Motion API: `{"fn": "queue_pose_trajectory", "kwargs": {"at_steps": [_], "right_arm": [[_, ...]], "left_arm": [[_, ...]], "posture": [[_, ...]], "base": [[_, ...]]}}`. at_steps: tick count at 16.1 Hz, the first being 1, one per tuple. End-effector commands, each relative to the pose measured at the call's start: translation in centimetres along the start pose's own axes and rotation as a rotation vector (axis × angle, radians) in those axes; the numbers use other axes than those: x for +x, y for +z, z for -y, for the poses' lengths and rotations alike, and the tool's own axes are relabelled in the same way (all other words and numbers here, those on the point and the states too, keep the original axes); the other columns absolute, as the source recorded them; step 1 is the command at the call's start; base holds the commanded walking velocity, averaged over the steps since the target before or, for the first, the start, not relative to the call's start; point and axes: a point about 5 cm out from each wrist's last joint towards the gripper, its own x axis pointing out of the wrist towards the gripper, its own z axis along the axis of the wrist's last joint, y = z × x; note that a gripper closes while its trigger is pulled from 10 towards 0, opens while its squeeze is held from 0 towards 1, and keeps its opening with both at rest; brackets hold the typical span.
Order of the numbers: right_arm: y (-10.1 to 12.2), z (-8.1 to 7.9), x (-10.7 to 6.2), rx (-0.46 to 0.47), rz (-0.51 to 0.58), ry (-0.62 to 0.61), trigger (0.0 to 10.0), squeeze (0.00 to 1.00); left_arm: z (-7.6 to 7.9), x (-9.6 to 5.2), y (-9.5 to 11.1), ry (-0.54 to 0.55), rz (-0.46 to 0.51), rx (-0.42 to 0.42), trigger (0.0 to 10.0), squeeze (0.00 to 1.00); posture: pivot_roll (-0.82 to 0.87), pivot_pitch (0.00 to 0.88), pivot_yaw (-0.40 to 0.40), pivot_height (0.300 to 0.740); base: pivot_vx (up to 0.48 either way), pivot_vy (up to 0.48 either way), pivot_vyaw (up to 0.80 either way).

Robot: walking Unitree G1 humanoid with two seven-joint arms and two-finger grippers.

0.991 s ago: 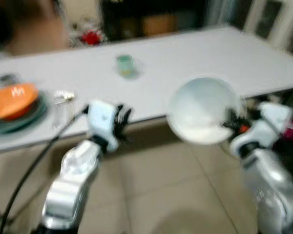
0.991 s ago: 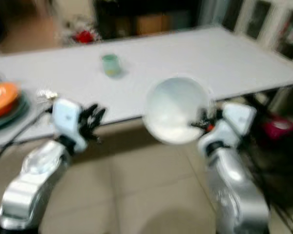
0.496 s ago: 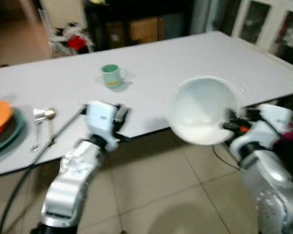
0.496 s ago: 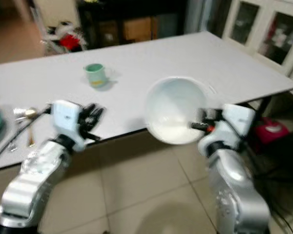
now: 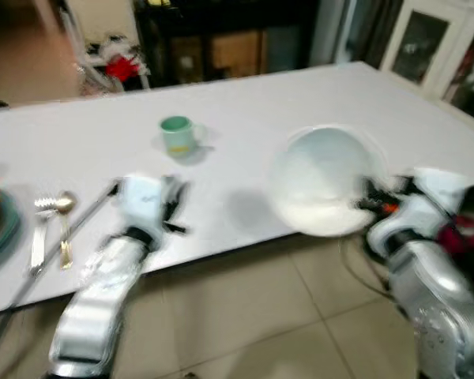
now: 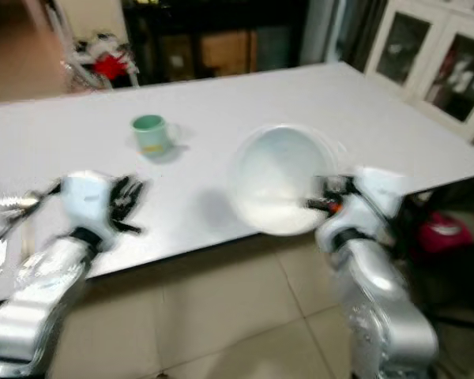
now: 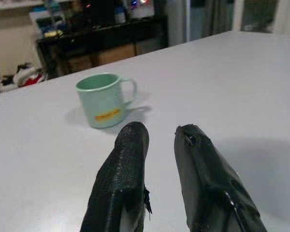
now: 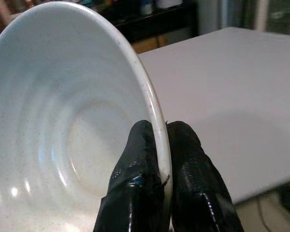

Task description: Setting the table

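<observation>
Pretty normal dining room here. Long white table (image 5: 245, 118) running corner to corner, pale beige tiled floor (image 5: 245, 316) below its near edge. Behind the far edge there's a dark low shelf unit (image 6: 213, 43) with a brownish box inside. White glass-door cabinets (image 6: 434, 55) stand off the right end. Lighting's dim and indoor-ish, everything slightly blurred.

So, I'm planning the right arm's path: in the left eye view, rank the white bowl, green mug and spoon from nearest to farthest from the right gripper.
1. White bowl: pinched by its rim in the right gripper.
2. Green mug: mid-table, to the gripper's left.
3. Spoon: far left, near the table edge.
</observation>
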Motion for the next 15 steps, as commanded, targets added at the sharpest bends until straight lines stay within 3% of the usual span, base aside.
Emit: {"fn": "queue_pose_trajectory", "kwargs": {"at_steps": [1,5,15], "right_arm": [[0.53,0.56,-0.02,-0.002,0.018,-0.019,10.0,0.00],[0.07,0.28,0.26,0.027,-0.006,-0.002,10.0,0.00],[-0.26,0.39,0.54,0.033,-0.033,0.004,10.0,0.00]], "left_arm": [[0.69,-0.03,0.61,-0.019,0.029,0.004,10.0,0.00],[0.44,-0.70,0.49,-0.009,0.025,0.023,10.0,0.00],[0.38,-0.72,0.73,-0.039,0.028,0.050,10.0,0.00]], "posture": [[0.05,0.000,-0.005,0.740],[0.06,0.000,-0.016,0.740],[0.07,0.000,0.010,0.740]], "base": [[0.386,0.000,0.00],[0.388,0.000,0.00],[0.324,0.000,0.00]]}}
